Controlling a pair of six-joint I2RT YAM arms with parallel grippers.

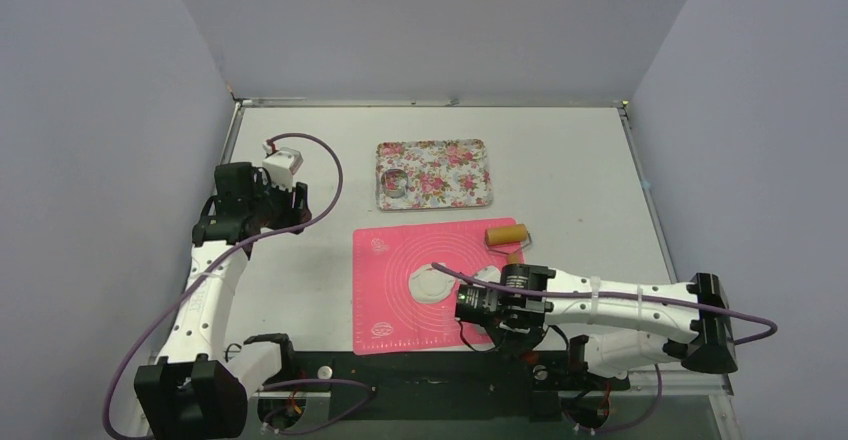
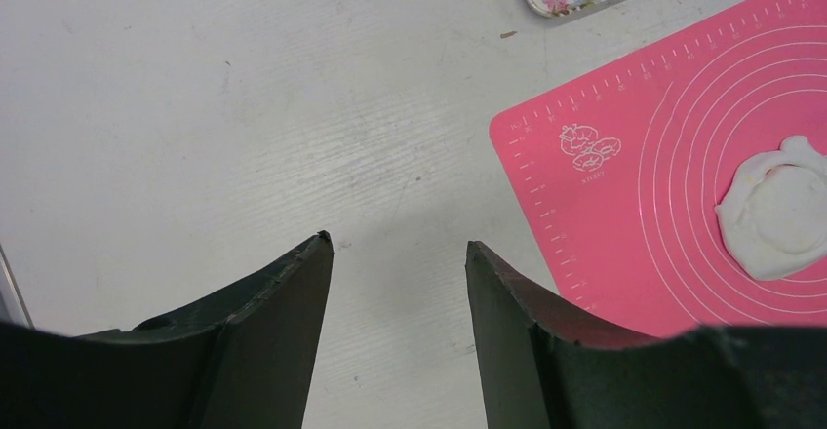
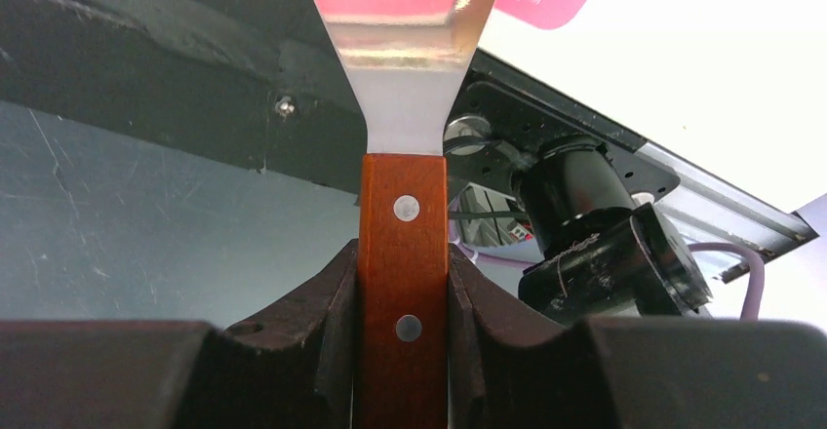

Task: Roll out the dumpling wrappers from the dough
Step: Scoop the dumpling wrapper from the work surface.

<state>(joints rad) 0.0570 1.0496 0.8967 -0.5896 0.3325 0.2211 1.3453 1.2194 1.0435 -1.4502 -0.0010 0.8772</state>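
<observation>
Holding a scraper [image 3: 404, 195] by its wooden handle: right gripper [image 3: 403, 253] is clenched on it, blade pointing up-frame toward the pink mat's [image 1: 390, 300] near edge. Left gripper [image 2: 398, 253] is released and grasping nothing, hovering over bare counter [image 2: 195, 107] left of the mat.

Dough [image 2: 738, 200] is at mid-mat, flattened, just left of the right gripper in the top view. Looks like one round wrapper [image 2: 795, 219] is pressed out inside it, ragged rim around it, not lifted. Roller [image 1: 505, 234] is parked at the mat's upper right corner. Tray [image 1: 450, 175] above the mat shows no wrappers that I can see.

Read: rolling done, first cut likely done. Left to do: free the disc with the scraper, move it, repeat on the scraps.
</observation>
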